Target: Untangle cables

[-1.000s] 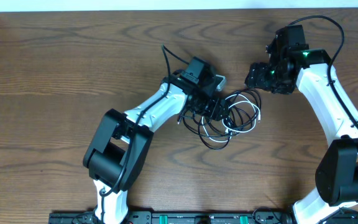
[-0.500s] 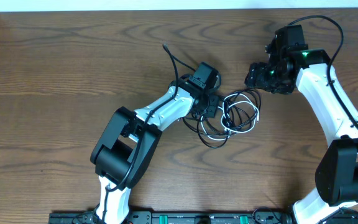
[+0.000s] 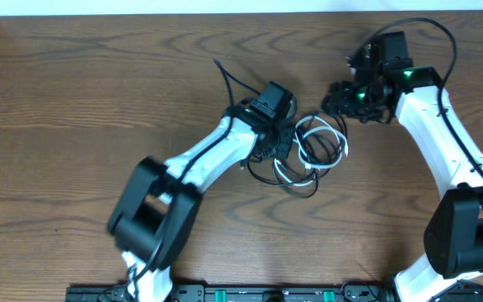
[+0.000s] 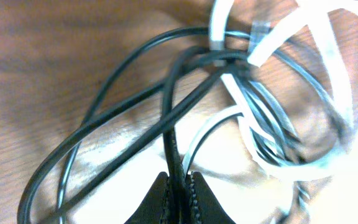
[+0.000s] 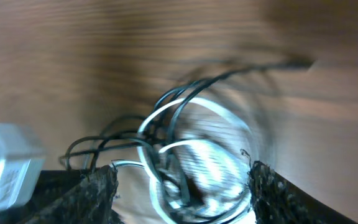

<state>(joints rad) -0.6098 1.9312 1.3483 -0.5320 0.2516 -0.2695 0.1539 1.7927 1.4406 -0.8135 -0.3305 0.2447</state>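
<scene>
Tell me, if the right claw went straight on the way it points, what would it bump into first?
Most likely the cables: their tangled loops lie directly ahead of the open right claw. How far off they are is unclear.

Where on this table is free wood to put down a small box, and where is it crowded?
Widest bare wood: the table left of the left arm. A smaller patch lies between that arm and the right arm, on the near side of the cables. Crowded: the middle, where left gripper and right gripper are at the tangle.
</scene>
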